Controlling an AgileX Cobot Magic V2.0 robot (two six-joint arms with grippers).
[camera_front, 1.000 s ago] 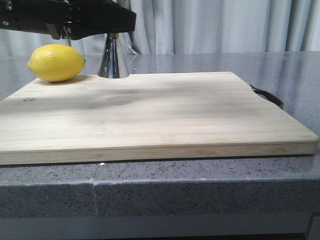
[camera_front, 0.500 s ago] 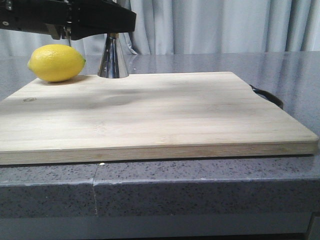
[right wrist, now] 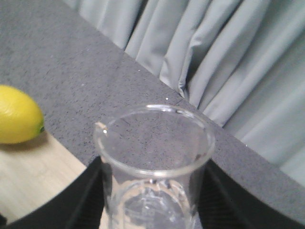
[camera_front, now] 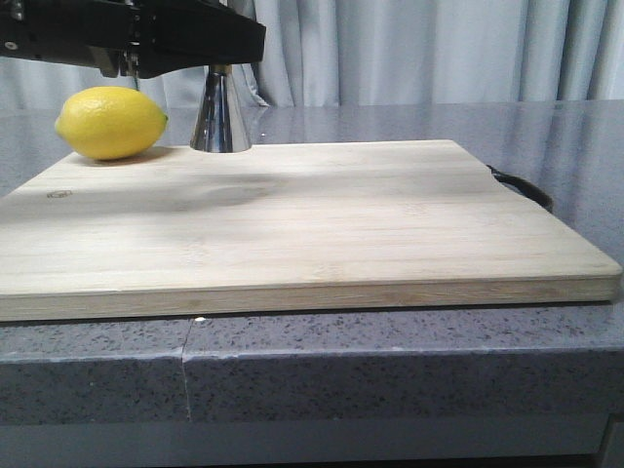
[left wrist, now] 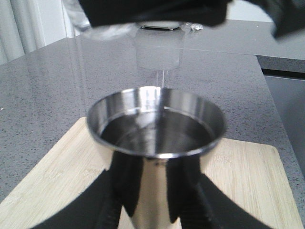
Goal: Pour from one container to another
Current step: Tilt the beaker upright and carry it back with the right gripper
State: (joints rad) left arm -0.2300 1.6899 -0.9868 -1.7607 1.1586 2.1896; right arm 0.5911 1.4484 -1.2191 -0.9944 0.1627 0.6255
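Black fingers (left wrist: 126, 191) of the left gripper (left wrist: 155, 200) close on the jigger (left wrist: 156, 131), one pad on each side of the steel cone just under its wide upper rim. In the left wrist view the cup faces up and its inside looks dark and reflective; whether liquid lies in it I cannot tell. A thin pale streak hangs just above the cup's far rim. Over it sits a blurred clear shape that may be the beaker, under a dark body, but that view is too soft to be sure.

Black fingers (right wrist: 81, 191) of the right gripper (right wrist: 152, 210) clasp the beaker (right wrist: 153, 162) from both sides, below its flared rim. The mouth points toward the camera, with a small lip on the rim and faint white marks on the glass. It looks empty.

From the front, the jigger's lower cone (camera_front: 220, 115) hangs above the far left part of the board (camera_front: 312, 224), its top hidden by a black arm (camera_front: 136, 34) across the upper left. The lemon (camera_front: 110, 122) rests just beside it at the board's far left corner. The board lies on a grey speckled counter (camera_front: 390, 370), with pale curtains (camera_front: 439, 49) behind.
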